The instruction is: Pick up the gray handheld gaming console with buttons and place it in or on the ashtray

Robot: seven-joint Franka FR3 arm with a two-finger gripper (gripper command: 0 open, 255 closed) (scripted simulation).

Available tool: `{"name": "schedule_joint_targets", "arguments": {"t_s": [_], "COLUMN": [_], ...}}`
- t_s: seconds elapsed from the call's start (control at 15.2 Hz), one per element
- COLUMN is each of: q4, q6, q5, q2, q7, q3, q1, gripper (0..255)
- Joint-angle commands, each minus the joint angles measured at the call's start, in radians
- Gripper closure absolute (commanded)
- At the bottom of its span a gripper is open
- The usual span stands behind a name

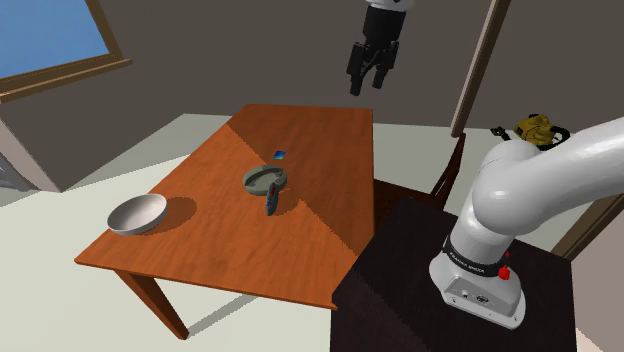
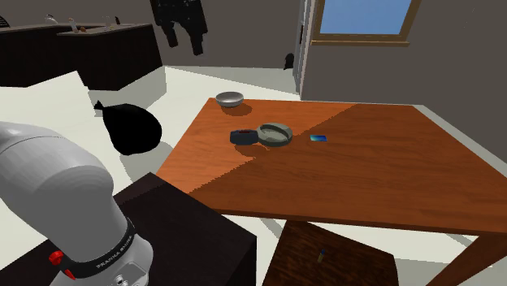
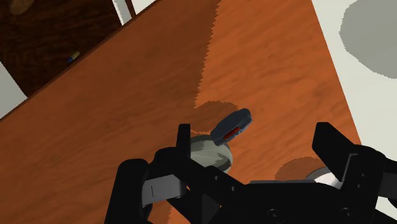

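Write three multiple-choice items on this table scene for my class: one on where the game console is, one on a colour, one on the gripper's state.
1. Where is the console? A in the bowl; B against the rim of the ashtray; C held by the gripper.
2. What colour is the small object near the ashtray? A red; B yellow; C blue.
3. How is the gripper? A open, high above the table; B shut on the console; C resting on the table.
Answers: 1 B, it leans tilted on the ashtray's edge, apart from the bowl. 2 C, it shows blue against the table. 3 A, its fingers stand apart in the wrist view, clasping nothing.
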Motion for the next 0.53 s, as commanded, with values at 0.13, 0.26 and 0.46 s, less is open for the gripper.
{"name": "schedule_joint_targets", "arguments": {"t_s": [0.13, 0.26, 0.46], "q4": [-0.025, -0.044, -0.062], "q6": [0.060, 0.121, 0.210], "q5": [0.013, 0.025, 0.039], "q2": [0.041, 0.087, 0.168], "q7": [0.053, 0.106, 0.185], "q3": [0.027, 0.054, 0.093], "q1": [-0.007, -0.013, -0.023], "gripper": [0, 0, 0]}}
